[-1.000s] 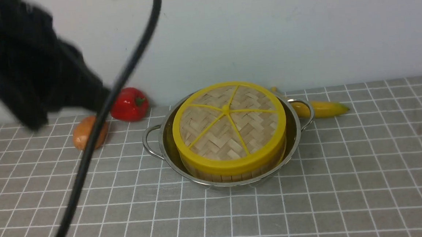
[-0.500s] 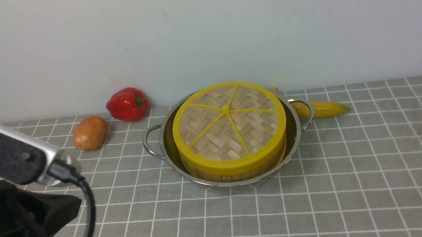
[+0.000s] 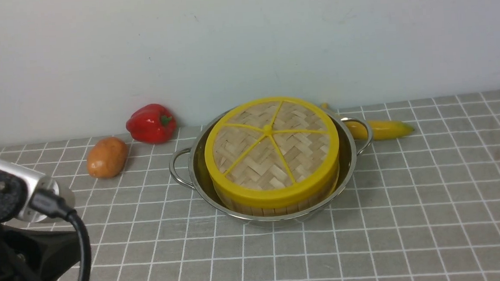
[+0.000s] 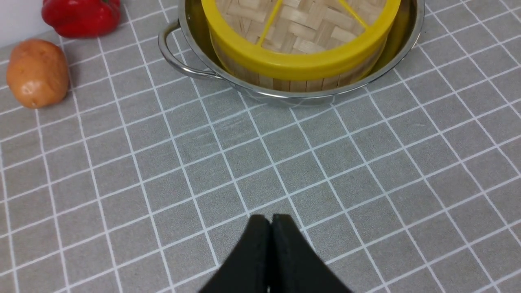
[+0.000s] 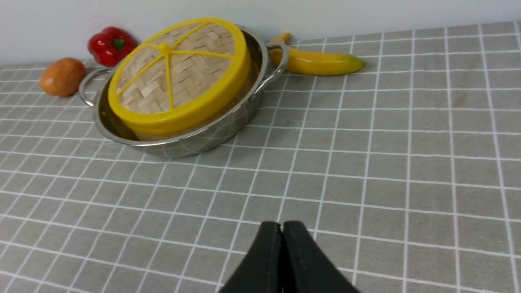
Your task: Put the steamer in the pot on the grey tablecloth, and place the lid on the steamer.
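The steel pot (image 3: 349, 160) stands on the grey tablecloth (image 3: 411, 217) in the middle. The steamer (image 3: 276, 207) sits inside it, only its slatted side showing. The lid (image 3: 271, 150), woven with yellow rim and spokes, lies on top of the steamer. They also show in the left wrist view, pot (image 4: 407, 44) and lid (image 4: 301, 61), and in the right wrist view, pot (image 5: 211, 136) and lid (image 5: 179, 81). My left gripper (image 4: 270, 221) is shut and empty, high over the cloth in front of the pot. My right gripper (image 5: 281, 228) is shut and empty, nearer me and to the right.
A red bell pepper (image 3: 151, 123) and a potato (image 3: 107, 157) lie left of the pot by the wall. A banana (image 3: 381, 129) lies behind the pot's right handle. The left arm's wrist and cable (image 3: 26, 241) fill the near left corner of the front view.
The left arm has dropped from high at the upper left to the near left corner and drawn back a little more. Pot, steamer and lid have not moved.
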### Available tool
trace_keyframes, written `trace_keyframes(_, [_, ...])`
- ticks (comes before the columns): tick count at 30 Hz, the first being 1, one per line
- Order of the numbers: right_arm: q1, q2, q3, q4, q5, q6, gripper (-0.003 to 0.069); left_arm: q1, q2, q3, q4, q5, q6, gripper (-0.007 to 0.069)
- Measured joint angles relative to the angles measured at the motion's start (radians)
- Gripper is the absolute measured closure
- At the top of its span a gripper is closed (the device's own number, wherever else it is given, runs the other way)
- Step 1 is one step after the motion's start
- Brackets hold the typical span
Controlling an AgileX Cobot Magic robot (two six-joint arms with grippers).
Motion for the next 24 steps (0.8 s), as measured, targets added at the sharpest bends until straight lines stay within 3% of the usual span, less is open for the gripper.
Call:
trace_keyframes(5, [0.0,0.0,0.0,0.032,0.0,0.0,0.0604,0.147,-0.081,0.01,0.11,-0.015,0.075,0.0628])
trace_keyframes(7, [0.0,0.0,0.0,0.042,0.0,0.0,0.0588,0.267,-0.162,0.017,0.143,-0.026,0.097,0.0623])
trace_keyframes(15, [0.0,0.0,0.0,0.082,0.0,0.0,0.0548,0.487,-0.42,0.027,0.169,-0.047,0.065,0.0613])
trace_keyframes(20, [0.0,0.0,0.0,0.092,0.0,0.0,0.0527,0.556,-0.54,0.141,0.171,-0.184,0.053,0.0613])
trace_keyframes(24, [0.0,0.0,0.0,0.092,0.0,0.0,0.0505,0.587,-0.583,0.41,0.162,-0.435,0.004,0.06])
